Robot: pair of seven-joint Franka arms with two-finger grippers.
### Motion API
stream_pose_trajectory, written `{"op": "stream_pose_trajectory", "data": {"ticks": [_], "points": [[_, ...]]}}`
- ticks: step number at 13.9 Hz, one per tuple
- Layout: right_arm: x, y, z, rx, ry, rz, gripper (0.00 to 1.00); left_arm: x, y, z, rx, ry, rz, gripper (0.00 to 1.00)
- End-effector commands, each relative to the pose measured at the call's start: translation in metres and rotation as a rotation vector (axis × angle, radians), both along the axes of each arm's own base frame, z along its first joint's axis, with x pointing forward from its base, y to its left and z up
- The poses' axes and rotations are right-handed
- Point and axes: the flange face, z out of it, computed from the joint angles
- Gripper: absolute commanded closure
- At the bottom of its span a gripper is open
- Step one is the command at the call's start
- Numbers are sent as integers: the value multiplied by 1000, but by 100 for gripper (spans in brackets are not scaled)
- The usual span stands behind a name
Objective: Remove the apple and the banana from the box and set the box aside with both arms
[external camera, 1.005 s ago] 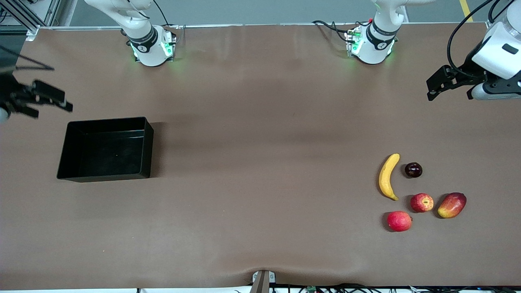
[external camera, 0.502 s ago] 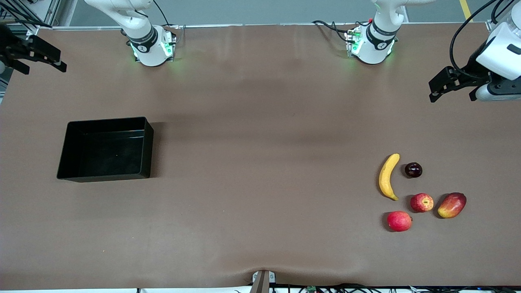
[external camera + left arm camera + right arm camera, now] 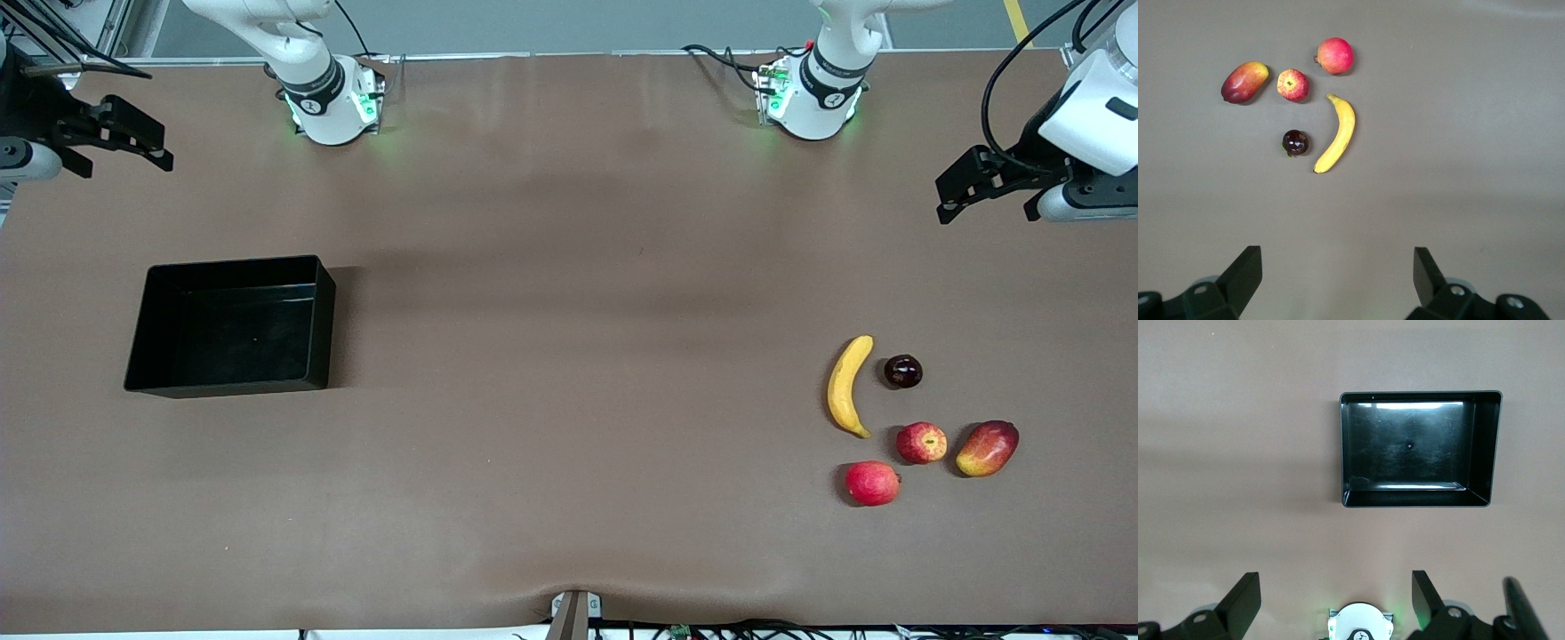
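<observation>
Front view, contents by size: table (image 3: 569,267), brown, bearing everything listed; two white arms, bases at the table's edge farthest from the front camera.

Box (image 3: 233,324), glossy black, shallow, low-walled, nothing in it, resting flat toward the right arm's end of the table; the right wrist view shows it (image 3: 1421,449) whole, interior bare and shiny.

Right gripper (image 3: 116,147), raised over the corner of the table at the right arm's end, well apart from the box; fingers spread wide, nothing between them; the same seen in the right wrist view (image 3: 1331,603).

Left gripper (image 3: 987,187), raised over the table at the left arm's end, well apart from the fruit; jaws released and vacant, as the left wrist view (image 3: 1338,277) confirms.

Fruit, one loose cluster toward the left arm's end, none touching another:
- banana (image 3: 849,385), long, curved, yellow, lying flat; also (image 3: 1336,133);
- mango (image 3: 987,448), oval, red and yellow, at the cluster's edge toward the left arm's end; also (image 3: 1244,81);
- plain red fruit (image 3: 872,483), round, nearest the front camera; also (image 3: 1335,55);
- apple (image 3: 922,443), red, yellowish patch about the stem dimple, between banana tip and mango; also (image 3: 1293,85);
- dark maroon fruit (image 3: 902,371), smallest, just beside the banana; also (image 3: 1295,142).
</observation>
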Motion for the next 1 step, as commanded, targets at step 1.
{"op": "stream_pose_trajectory", "data": {"ticks": [1], "points": [[-6, -9, 2, -18, -3, -16, 0, 0, -1, 4, -4, 4, -13, 0]]}}
